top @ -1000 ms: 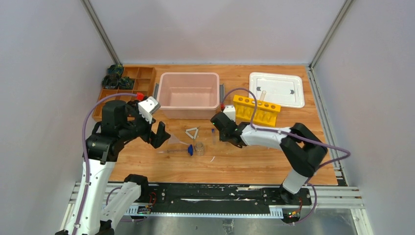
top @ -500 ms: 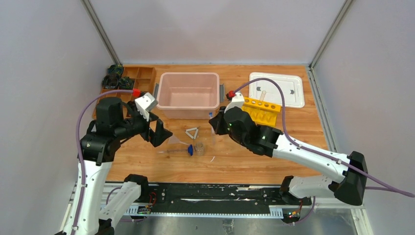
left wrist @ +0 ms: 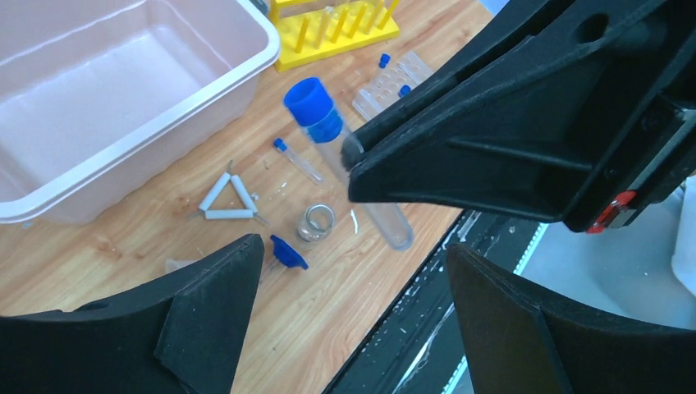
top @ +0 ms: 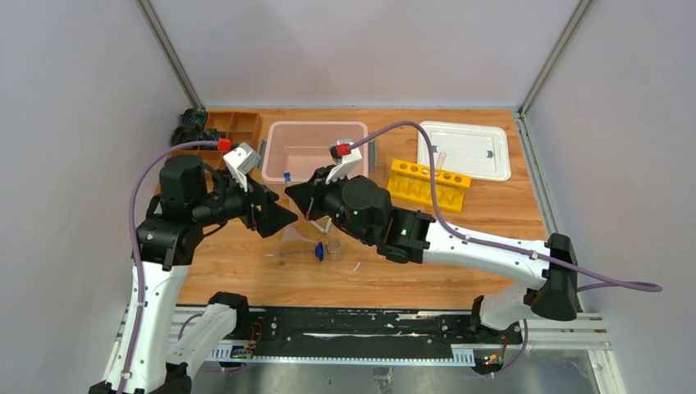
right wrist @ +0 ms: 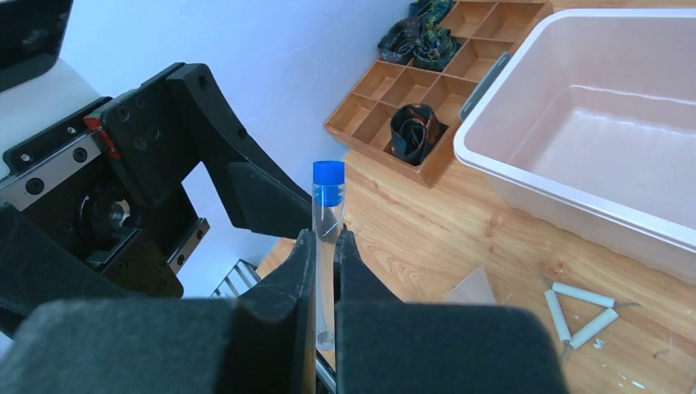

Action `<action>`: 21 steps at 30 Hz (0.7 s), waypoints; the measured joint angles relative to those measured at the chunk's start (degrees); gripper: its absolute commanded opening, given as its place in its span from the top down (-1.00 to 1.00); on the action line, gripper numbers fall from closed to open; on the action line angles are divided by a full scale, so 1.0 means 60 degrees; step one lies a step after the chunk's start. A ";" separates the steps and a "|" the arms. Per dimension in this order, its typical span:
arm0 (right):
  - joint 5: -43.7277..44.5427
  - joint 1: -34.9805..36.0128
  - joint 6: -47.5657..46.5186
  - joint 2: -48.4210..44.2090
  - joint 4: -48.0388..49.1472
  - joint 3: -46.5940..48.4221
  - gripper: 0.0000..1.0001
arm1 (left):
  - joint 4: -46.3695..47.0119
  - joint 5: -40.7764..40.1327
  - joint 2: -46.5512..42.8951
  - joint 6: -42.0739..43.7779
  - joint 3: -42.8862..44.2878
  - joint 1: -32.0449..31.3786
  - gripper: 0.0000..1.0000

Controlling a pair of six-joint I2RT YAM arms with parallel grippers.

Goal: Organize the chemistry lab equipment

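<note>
Top view. Grips the tube point(top: 287, 176) in the right gripper point(top: 291, 190), jaws closed on it, blue cap past the fingertips, in the air by the near-left corner of the pink bin point(top: 316, 125). Faces it from the left with the left gripper point(top: 279, 215), jaws spread wide and holding nothing. Shows funnel point(top: 299, 249) and beaker point(top: 334, 246) side by side on the worktop point(top: 238, 267) nearer, rack point(top: 429, 185) right of the bin, wooden tray point(top: 222, 131) far left.

Left wrist view. Looks between the spread jaws at the tube, aslant above the worktop, crossed by a right finger point(left wrist: 492, 139). Below lie triangle point(left wrist: 228, 199), beaker and a small vial point(left wrist: 297, 160), apart from one another; farther, vial tray point(left wrist: 392, 82) and rack.

Right wrist view. Pinches the tube between both fingers point(right wrist: 299, 271), cap just in front of the left gripper.
</note>
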 measured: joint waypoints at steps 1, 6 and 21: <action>0.0004 0.0051 -0.0044 0.0087 0.0160 0.0029 1.00 | 0.0095 0.0047 -0.0051 -0.0149 -0.0080 0.0000 -0.67; 0.0025 0.0299 -0.0295 0.0291 0.0608 0.0124 1.00 | 0.0659 0.0248 -0.0244 -0.0725 -0.0251 0.0000 -0.28; 0.0168 0.0397 -0.0506 0.0291 0.0685 0.0251 0.20 | 0.1137 0.0055 -0.0295 -0.0590 -0.0696 0.0004 0.90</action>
